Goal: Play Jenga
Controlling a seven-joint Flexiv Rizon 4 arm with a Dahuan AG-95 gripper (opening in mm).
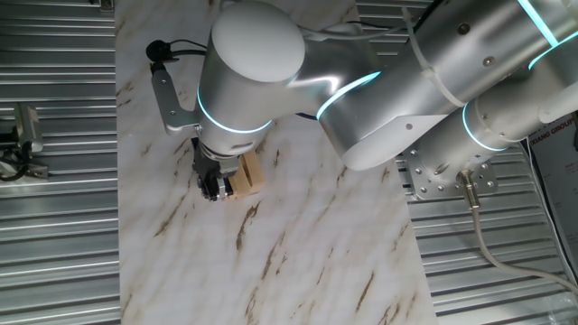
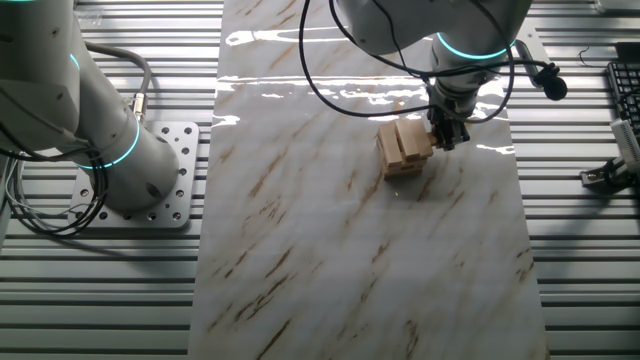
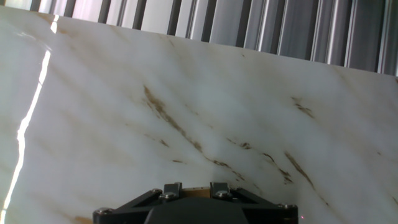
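The Jenga stack (image 1: pixel 250 173) is a low pile of light tan wooden blocks on the marble tabletop; it also shows in the other fixed view (image 2: pixel 401 150). My gripper (image 1: pixel 213 183) is low at the stack's side, touching it (image 2: pixel 446 130). In the hand view a tan block (image 3: pixel 194 192) fills the gap between my two fingers, and the gripper (image 3: pixel 194 188) is shut on it. The rest of the stack is hidden below the hand in that view.
The marble board (image 2: pixel 330 250) lies on a ribbed metal table (image 1: pixel 54 253). The arm's base plate (image 2: pixel 150 205) stands left of the board. A small clamp device (image 1: pixel 23 135) sits off the board's edge. A camera on a bracket (image 1: pixel 163 54) sticks out by the wrist.
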